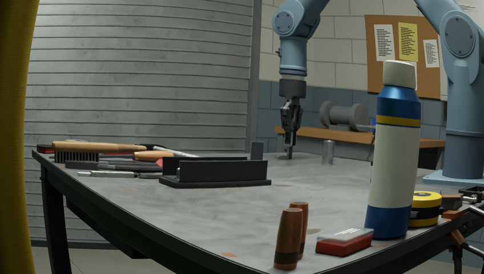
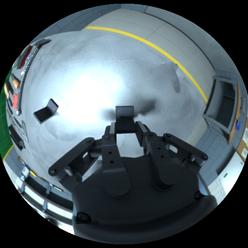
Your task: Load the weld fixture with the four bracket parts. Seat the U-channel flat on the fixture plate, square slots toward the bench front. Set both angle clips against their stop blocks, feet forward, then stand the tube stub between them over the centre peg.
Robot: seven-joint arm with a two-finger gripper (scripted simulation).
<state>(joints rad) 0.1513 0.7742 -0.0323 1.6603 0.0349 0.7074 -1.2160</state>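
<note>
My gripper (image 1: 288,149) (image 2: 126,128) is down at the far side of the bench, its fingers on either side of a dark angle clip (image 2: 125,118) that rests on the benchtop, and they are closing on it. A second angle clip (image 1: 257,150) (image 2: 45,111) stands apart to the left. The tube stub (image 1: 328,152) stands upright to the right of my gripper. Nearer the bench front, the dark U-channel (image 1: 217,170) sits on the fixture plate (image 1: 214,183). The stop blocks and centre peg are hidden from me.
The far bench edge lies just beyond my gripper. Brushes and hand tools (image 1: 102,154) crowd the left end. A tall blue and white bottle (image 1: 395,149), a tape measure (image 1: 424,208), two copper nozzles (image 1: 292,234) and a red case (image 1: 343,241) stand at the front right.
</note>
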